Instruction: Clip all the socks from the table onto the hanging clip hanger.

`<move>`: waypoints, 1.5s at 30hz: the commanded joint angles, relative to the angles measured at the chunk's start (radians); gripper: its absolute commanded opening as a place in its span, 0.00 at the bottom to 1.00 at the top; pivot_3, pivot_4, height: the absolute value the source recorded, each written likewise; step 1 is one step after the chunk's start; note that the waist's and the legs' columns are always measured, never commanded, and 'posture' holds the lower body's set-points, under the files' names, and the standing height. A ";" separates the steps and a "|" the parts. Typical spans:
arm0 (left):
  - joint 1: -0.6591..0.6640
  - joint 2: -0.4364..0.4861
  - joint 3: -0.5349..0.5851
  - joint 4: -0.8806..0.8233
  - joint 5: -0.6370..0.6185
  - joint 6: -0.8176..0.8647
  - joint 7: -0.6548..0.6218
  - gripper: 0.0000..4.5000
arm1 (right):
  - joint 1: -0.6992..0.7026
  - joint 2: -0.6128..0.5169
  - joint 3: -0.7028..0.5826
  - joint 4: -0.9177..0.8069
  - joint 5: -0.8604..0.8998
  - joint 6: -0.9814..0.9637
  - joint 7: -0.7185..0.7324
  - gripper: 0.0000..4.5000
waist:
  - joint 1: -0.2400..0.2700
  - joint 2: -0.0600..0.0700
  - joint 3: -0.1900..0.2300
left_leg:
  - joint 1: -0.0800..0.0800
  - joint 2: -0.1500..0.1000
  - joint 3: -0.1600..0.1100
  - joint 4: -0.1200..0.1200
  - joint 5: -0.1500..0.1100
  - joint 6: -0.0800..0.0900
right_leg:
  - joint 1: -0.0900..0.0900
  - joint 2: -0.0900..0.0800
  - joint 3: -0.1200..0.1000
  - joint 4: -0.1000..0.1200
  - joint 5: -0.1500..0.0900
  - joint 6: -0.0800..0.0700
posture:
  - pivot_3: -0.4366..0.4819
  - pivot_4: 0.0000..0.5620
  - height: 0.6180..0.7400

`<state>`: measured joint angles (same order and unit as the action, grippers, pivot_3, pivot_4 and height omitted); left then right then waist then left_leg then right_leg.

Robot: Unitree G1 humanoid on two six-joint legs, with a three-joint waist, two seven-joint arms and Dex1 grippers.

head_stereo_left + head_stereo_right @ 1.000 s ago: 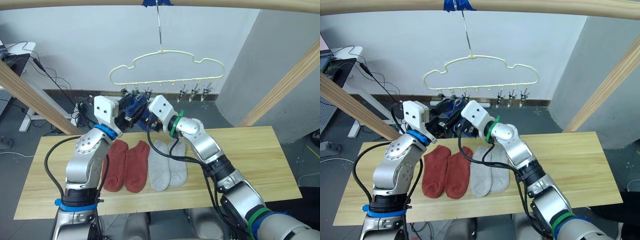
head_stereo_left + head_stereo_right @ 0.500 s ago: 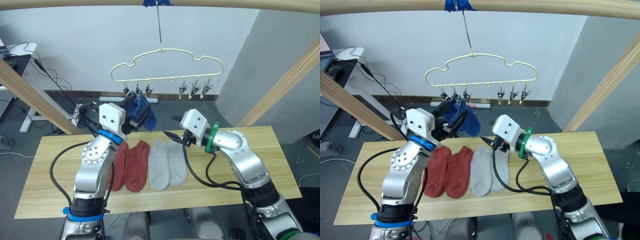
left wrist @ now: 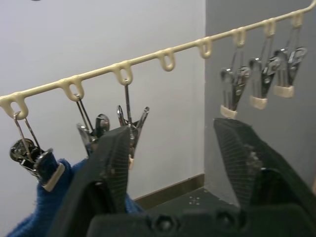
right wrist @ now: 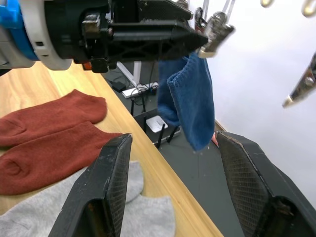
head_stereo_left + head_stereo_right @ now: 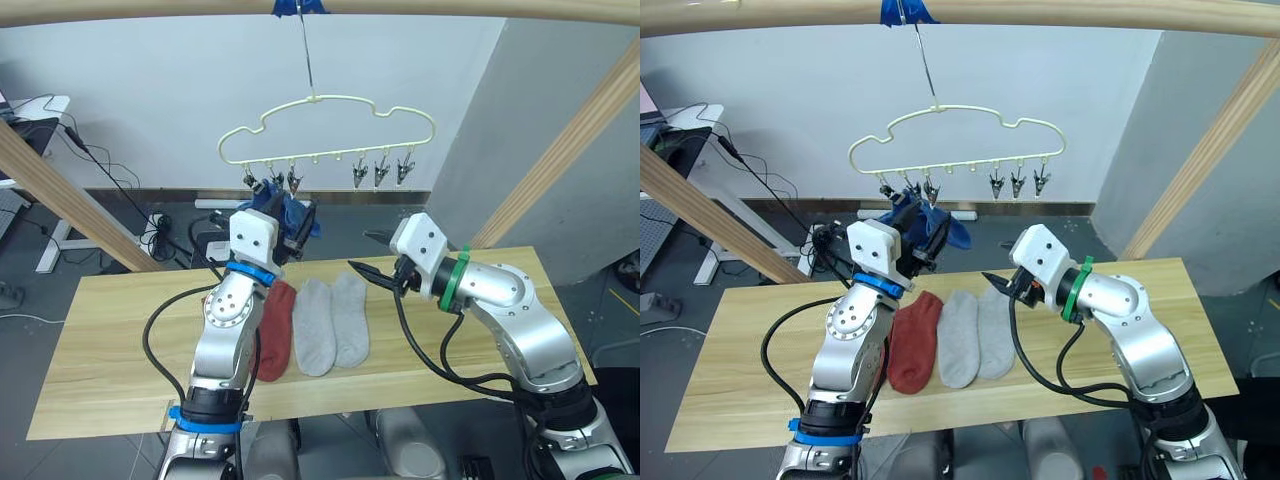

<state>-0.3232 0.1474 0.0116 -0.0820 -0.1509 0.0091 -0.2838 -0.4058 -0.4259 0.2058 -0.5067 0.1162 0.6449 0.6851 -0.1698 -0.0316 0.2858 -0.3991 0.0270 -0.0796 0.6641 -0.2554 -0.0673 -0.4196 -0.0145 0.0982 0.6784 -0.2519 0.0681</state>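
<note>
The long pale-yellow plank table (image 5: 100, 340) carries two light grey ankle socks (image 5: 332, 323) side by side, with rust-red ankle socks (image 4: 49, 133) just beside them. Above hangs the thin pale-yellow cloud-shaped wire clip hanger (image 5: 325, 125); a blue sock (image 4: 190, 101) dangles from its leftmost metal clips (image 3: 32, 158). The left gripper (image 3: 173, 163) is raised beside that sock, fingers spread, holding nothing. The right gripper (image 4: 170, 182) hovers over the table's far edge, fingers also spread and empty.

Blue socks (image 4: 187, 98) hang clipped at the left end of the pale-yellow clip hanger (image 5: 325, 130), upper centre. Rust-red socks (image 4: 47, 138) and grey socks (image 5: 333, 322) lie flat mid-table (image 5: 100, 330).
</note>
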 commanded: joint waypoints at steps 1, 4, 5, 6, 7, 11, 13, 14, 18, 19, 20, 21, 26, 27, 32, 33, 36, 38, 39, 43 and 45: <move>-0.020 -0.011 0.009 0.005 0.012 -0.032 0.026 0.55 | -0.005 -0.008 -0.024 -0.059 0.024 0.002 -0.014 0.63 | -0.002 0.000 0.000 | 0.000 0.000 0.000 0.000 0.000 0.000 | 0.000 0.000 0.000 0.000 0.000 0.000 | 0.19 0.43 1.00; -0.041 -0.017 0.013 0.034 0.018 -0.037 0.042 0.55 | -0.008 -0.008 -0.022 -0.065 0.032 0.009 -0.025 0.63 | -0.003 0.000 0.000 | 0.000 0.000 0.000 -0.001 0.000 0.000 | 0.000 0.000 0.000 0.000 0.000 0.000 | 0.19 0.43 1.00; -0.048 -0.019 0.012 0.045 0.021 -0.040 0.046 0.55 | -0.009 -0.008 -0.021 -0.066 0.035 0.010 -0.028 0.63 | -0.003 0.000 0.000 | 0.000 0.000 0.000 -0.001 0.000 0.000 | 0.000 0.000 0.000 0.000 0.000 0.000 | 0.19 0.43 1.00; -0.053 -0.020 0.012 0.052 0.022 -0.043 0.048 0.55 | -0.011 -0.008 -0.021 -0.067 0.037 0.012 -0.031 0.63 | -0.003 0.000 0.000 | 0.000 0.000 0.000 -0.001 0.000 0.000 | 0.000 0.000 0.000 0.000 0.000 0.000 | 0.18 0.43 1.00; -0.062 -0.022 0.012 0.063 0.026 -0.046 0.053 0.55 | -0.012 -0.009 -0.020 -0.067 0.039 0.013 -0.032 0.63 | -0.004 0.000 0.000 | -0.001 0.000 0.000 -0.001 0.000 0.000 | 0.000 0.000 0.000 0.000 0.000 0.000 | 0.18 0.43 1.00; -0.093 -0.025 0.015 0.103 0.038 -0.064 0.074 0.55 | -0.014 -0.012 -0.021 -0.068 0.047 0.012 -0.036 0.63 | -0.007 0.000 0.000 | 0.000 0.000 0.000 -0.001 0.000 0.000 | 0.000 0.000 0.000 0.000 0.000 0.000 | 0.18 0.43 1.00; -0.110 -0.027 0.019 0.127 0.045 -0.076 0.086 0.55 | -0.015 -0.010 -0.024 -0.065 0.055 0.001 -0.034 0.63 | -0.010 0.000 0.000 | 0.000 0.000 0.000 -0.001 0.000 0.000 | 0.000 0.000 0.000 0.000 0.000 0.000 | 0.18 0.43 1.00; -0.117 -0.027 0.021 0.138 0.048 -0.080 0.089 0.55 | -0.015 -0.007 -0.026 -0.062 0.060 -0.008 -0.032 0.63 | -0.011 0.000 0.000 | 0.000 0.000 0.000 -0.001 0.000 0.000 | 0.000 0.000 0.000 0.000 0.000 0.000 | 0.18 0.43 1.00; -0.137 -0.031 0.020 0.169 0.060 -0.098 0.102 0.55 | -0.015 0.003 -0.029 -0.050 0.085 -0.049 -0.022 0.63 | -0.019 0.000 0.000 | -0.001 0.000 0.000 -0.001 0.000 0.000 | 0.000 0.000 0.000 -0.001 0.000 0.000 | 0.18 0.43 1.00; -0.144 -0.034 0.018 0.177 0.062 -0.101 0.106 0.55 | -0.015 0.009 -0.030 -0.045 0.092 -0.063 -0.022 0.63 | -0.021 0.000 0.000 | -0.001 0.000 0.000 -0.001 0.000 0.000 | 0.000 0.000 0.000 -0.001 0.000 0.000 | 0.18 0.43 1.00; -0.148 -0.037 0.016 0.182 0.064 -0.104 0.109 0.55 | -0.015 0.012 -0.030 -0.042 0.097 -0.072 -0.023 0.63 | -0.022 0.000 0.000 | -0.001 0.000 0.000 -0.001 0.000 0.000 | 0.000 0.000 0.000 -0.001 0.000 0.000 | 0.18 0.43 1.00; -0.156 -0.041 0.013 0.191 0.069 -0.109 0.113 0.55 | -0.018 0.020 -0.030 -0.037 0.101 -0.084 -0.025 0.63 | -0.023 0.000 0.000 | -0.001 0.000 0.000 -0.001 0.000 0.000 | 0.000 0.000 0.000 -0.001 0.000 0.000 | 0.18 0.43 1.00; -0.197 -0.055 0.012 0.241 0.093 -0.140 0.138 0.55 | -0.040 0.051 -0.031 -0.008 0.119 -0.144 -0.028 0.63 | -0.026 0.000 0.000 | -0.001 0.000 0.000 -0.001 0.000 0.000 | 0.000 0.000 0.000 -0.001 0.000 0.000 | 0.17 0.42 1.00; -0.203 -0.057 0.013 0.248 0.097 -0.146 0.144 0.55 | -0.043 0.053 -0.033 -0.003 0.121 -0.152 -0.030 0.63 | -0.026 0.000 0.000 | -0.001 0.000 0.000 -0.001 0.000 0.000 | 0.000 0.000 0.000 -0.001 0.000 0.000 | 0.17 0.42 1.00; -0.215 -0.062 0.016 0.264 0.105 -0.158 0.163 0.55 | -0.055 0.050 -0.044 0.022 0.127 -0.182 -0.030 0.63 | -0.026 0.000 0.000 | -0.001 0.000 0.000 -0.001 0.000 0.000 | 0.000 0.000 0.000 -0.001 0.000 0.000 | 0.18 0.42 1.00; -0.214 -0.062 0.016 0.264 0.108 -0.159 0.167 0.55 | -0.055 0.050 -0.045 0.025 0.127 -0.184 -0.030 0.63 | -0.026 0.000 0.000 | -0.001 0.000 0.000 -0.001 0.000 0.000 | 0.000 0.000 0.000 -0.001 0.000 0.000 | 0.18 0.42 1.00; -0.210 -0.063 0.016 0.262 0.118 -0.154 0.186 0.55 | -0.056 0.049 -0.046 0.031 0.127 -0.192 -0.030 0.63 | -0.026 0.000 0.000 | -0.001 0.000 0.000 -0.002 0.000 0.000 | 0.000 0.000 0.000 -0.001 0.000 0.000 | 0.18 0.42 1.00; -0.207 -0.061 0.016 0.259 0.124 -0.144 0.193 0.55 | -0.057 0.050 -0.046 0.034 0.127 -0.193 -0.030 0.63 | -0.026 0.000 0.000 | -0.001 0.000 0.000 -0.001 0.000 0.000 | 0.000 0.000 0.000 -0.001 0.000 0.000 | 0.18 0.42 1.00; -0.206 -0.061 0.015 0.257 0.126 -0.141 0.196 0.55 | -0.056 0.050 -0.047 0.034 0.129 -0.193 -0.030 0.63 | -0.026 0.000 0.000 | -0.001 0.000 0.000 -0.001 0.000 0.000 | 0.000 0.000 0.000 -0.001 0.000 0.000 | 0.18 0.42 1.00; -0.204 -0.057 0.013 0.249 0.139 -0.128 0.205 0.55 | -0.055 0.051 -0.049 0.036 0.132 -0.192 -0.033 0.63 | -0.026 0.000 0.000 | -0.001 0.000 0.000 -0.001 0.000 0.000 | 0.000 0.000 0.000 -0.001 0.000 0.000 | 0.18 0.42 1.00; -0.204 -0.054 0.014 0.245 0.147 -0.120 0.212 0.55 | -0.054 0.051 -0.048 0.035 0.133 -0.191 -0.033 0.63 | -0.026 0.000 0.000 | -0.001 0.000 0.000 -0.001 0.000 0.000 | 0.000 0.000 0.000 -0.001 0.000 0.000 | 0.18 0.42 1.00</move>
<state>-0.5248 0.0904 0.0266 0.1996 -0.0189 -0.1081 -0.0828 -0.4478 -0.3759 0.1791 -0.4537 0.2308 0.4761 0.6530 -0.1958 -0.0317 0.2859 -0.3999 0.0269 -0.0798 0.6626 -0.2554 -0.0672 -0.4200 -0.0147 0.0978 0.6774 -0.2519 0.0682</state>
